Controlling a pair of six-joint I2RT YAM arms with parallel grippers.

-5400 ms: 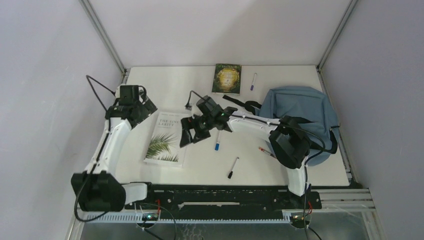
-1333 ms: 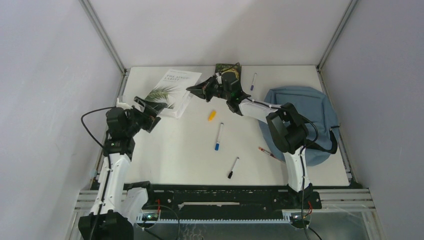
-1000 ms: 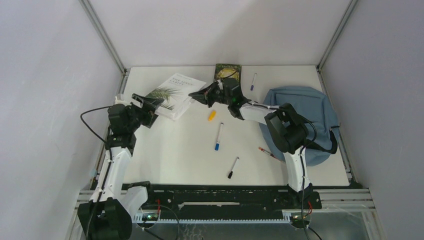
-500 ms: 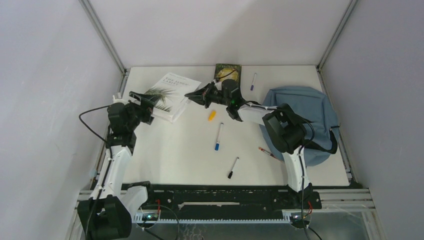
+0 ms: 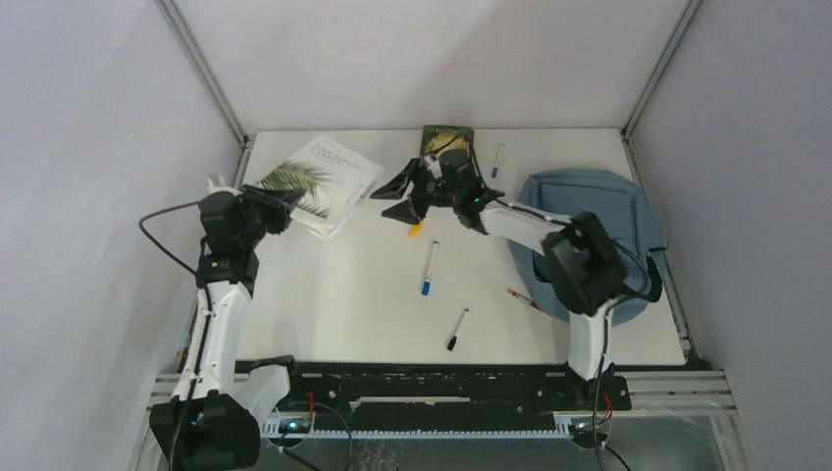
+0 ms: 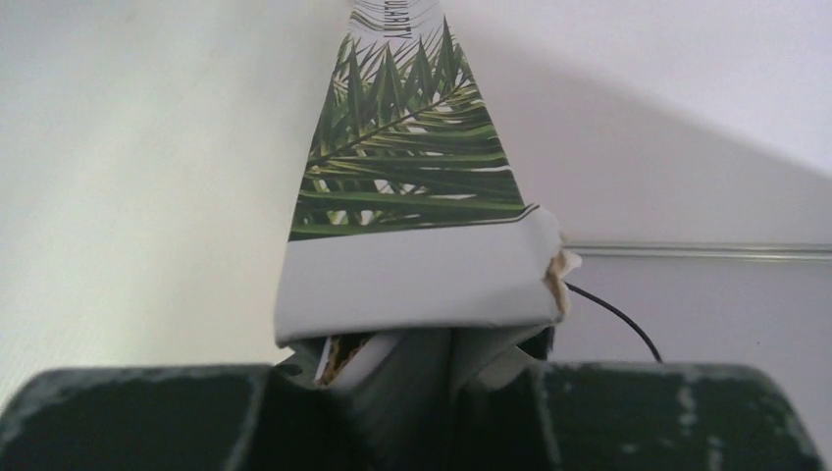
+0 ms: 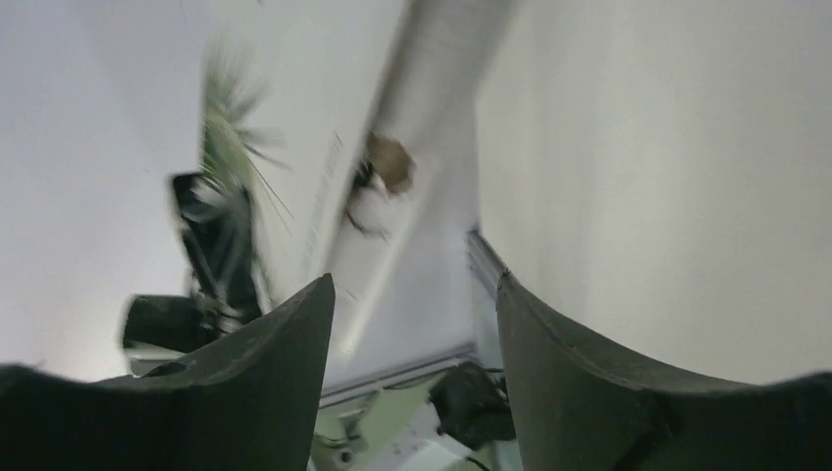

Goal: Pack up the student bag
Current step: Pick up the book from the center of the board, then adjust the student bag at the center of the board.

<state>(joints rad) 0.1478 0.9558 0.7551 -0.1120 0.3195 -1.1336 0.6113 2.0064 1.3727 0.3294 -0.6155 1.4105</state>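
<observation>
Two arms reach far. Left gripper [image 5: 275,202] pinches the near corner of the palm-leaf book [image 5: 319,177]. Right gripper [image 5: 397,199] has its jaws spread, holding nothing. Student bag [image 5: 610,196] lies at the right of the table.

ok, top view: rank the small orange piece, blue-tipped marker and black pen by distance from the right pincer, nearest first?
From the right pincer:
1. small orange piece, just on its near side.
2. blue-tipped marker, mid-table.
3. black pen, towards the near edge.
</observation>
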